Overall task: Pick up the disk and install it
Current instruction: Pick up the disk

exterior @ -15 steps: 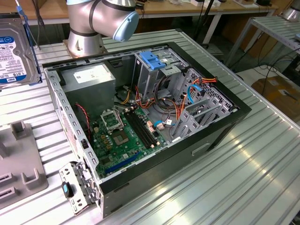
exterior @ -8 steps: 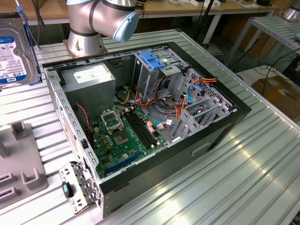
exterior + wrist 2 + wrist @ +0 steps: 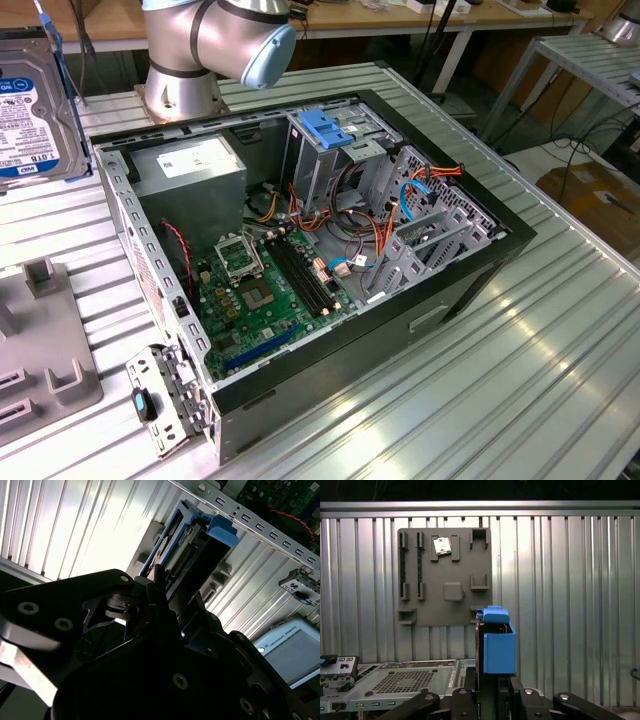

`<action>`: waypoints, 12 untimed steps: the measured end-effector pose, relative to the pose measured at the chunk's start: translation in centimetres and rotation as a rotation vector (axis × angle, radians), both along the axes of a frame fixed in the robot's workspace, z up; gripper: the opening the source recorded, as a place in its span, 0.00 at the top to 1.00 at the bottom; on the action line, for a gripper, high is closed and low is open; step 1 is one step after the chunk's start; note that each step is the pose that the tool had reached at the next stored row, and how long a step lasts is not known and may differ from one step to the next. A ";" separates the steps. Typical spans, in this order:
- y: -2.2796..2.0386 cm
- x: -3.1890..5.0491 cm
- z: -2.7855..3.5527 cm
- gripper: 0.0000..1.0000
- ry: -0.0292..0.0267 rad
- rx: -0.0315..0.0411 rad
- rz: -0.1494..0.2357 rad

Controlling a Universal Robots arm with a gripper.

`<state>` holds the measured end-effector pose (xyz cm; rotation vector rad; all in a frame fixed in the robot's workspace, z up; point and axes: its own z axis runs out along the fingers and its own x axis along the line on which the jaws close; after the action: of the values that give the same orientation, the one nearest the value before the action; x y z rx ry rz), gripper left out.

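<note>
Tool [image 3: 492, 692] is clamped on the disk [image 3: 498, 645]. In both wrist views the disk stands on edge between the fingers, with the blue carrier end pointing away from the tool. In the exterior view the disk is off the ribbed table [image 3: 480, 400] at the exterior view's left edge, outside the open computer case [image 3: 460, 290] and well apart from its drive cage [image 3: 320, 160].

Open computer case [image 3: 440, 300] on ribbed metal table [image 3: 450, 400], green motherboard [image 3: 262, 290], grey power supply [image 3: 190, 168], grey fixture plate [image 3: 440, 570]
</note>
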<state>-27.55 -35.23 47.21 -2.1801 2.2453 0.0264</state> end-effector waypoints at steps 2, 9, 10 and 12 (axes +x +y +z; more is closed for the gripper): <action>0.00 0.00 0.35 0.65 -0.0001 0.0000 0.000; 0.00 0.00 0.65 0.65 -0.0001 0.0000 0.000; 0.00 0.00 0.65 0.65 -0.0001 0.0001 0.000; 0.00 0.09 0.66 0.65 0.0001 -0.0001 0.000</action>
<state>-27.46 -35.23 47.88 -2.1804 2.2453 0.0263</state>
